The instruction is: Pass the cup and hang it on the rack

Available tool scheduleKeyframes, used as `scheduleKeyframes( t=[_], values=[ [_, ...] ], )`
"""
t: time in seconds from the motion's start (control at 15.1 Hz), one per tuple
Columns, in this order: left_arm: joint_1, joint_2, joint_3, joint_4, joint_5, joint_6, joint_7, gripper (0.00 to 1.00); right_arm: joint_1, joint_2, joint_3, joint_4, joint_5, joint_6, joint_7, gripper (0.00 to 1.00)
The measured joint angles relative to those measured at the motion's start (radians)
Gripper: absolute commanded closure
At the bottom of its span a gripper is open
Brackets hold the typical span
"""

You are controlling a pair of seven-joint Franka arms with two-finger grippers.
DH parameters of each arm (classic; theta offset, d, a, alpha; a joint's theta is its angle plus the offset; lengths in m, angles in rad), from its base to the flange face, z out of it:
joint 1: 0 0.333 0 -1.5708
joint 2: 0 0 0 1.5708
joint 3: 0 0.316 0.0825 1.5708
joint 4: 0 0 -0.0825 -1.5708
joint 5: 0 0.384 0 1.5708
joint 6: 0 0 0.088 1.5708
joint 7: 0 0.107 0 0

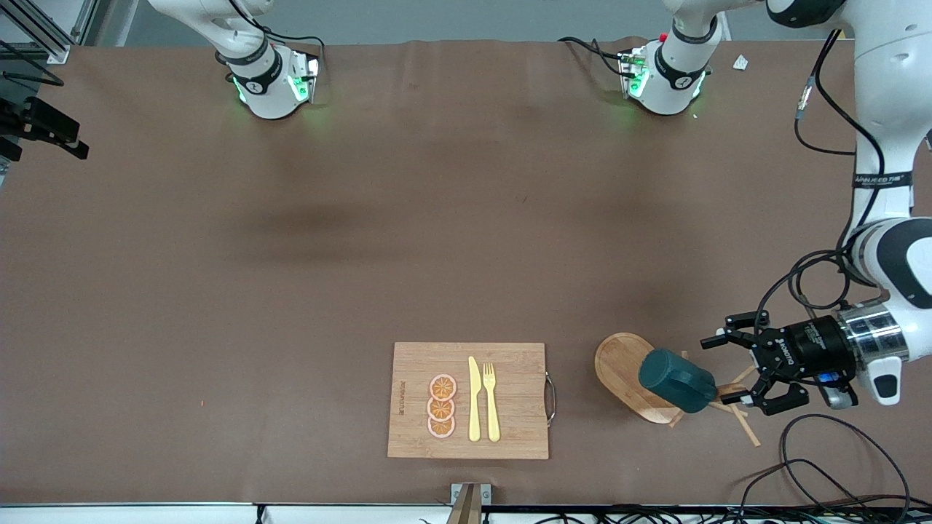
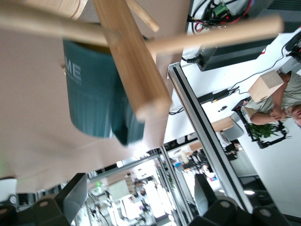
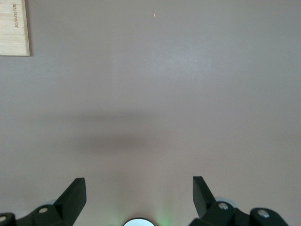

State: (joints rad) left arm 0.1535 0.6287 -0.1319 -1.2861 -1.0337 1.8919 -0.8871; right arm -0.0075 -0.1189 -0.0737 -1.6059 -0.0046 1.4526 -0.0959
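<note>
The dark teal cup point(image 1: 673, 380) hangs on the light wooden rack point(image 1: 619, 360), which stands near the left arm's end of the table, close to the front camera. My left gripper point(image 1: 717, 370) is open and empty, level with the cup and a short way off it, beside the rack's pegs. In the left wrist view the cup point(image 2: 91, 101) sits against the rack's post point(image 2: 134, 61), clear of my open left gripper point(image 2: 140, 188). My right gripper point(image 3: 138, 186) is open and empty over bare table; it is at the left edge of the front view.
A rectangular wooden cutting board point(image 1: 510, 422) with a yellow knife point(image 1: 474, 399), a fork point(image 1: 491, 400) and orange slices point(image 1: 442, 407) lies beside the rack; its corner shows in the right wrist view point(image 3: 14, 28). Loose cables point(image 1: 823, 466) lie by the left arm's end.
</note>
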Motion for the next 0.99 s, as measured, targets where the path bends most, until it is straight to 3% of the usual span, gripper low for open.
scheduleKeyframes(
  t=[0.33,0.66,0.99],
  values=[
    [-0.012,-0.126,-0.086,0.002,0.412,-0.101,-0.054,0.0,0.0,0.0,0.0,0.0,0.0,0.002,0.0,0.0],
    [-0.012,-0.234,-0.116,0.002,0.698,-0.239,0.024,0.0,0.0,0.0,0.0,0.0,0.0,0.004,0.0,0.0],
    [-0.014,-0.326,-0.151,0.0,0.907,-0.355,0.134,0.0,0.0,0.0,0.0,0.0,0.0,0.009,0.0,0.0]
  ],
)
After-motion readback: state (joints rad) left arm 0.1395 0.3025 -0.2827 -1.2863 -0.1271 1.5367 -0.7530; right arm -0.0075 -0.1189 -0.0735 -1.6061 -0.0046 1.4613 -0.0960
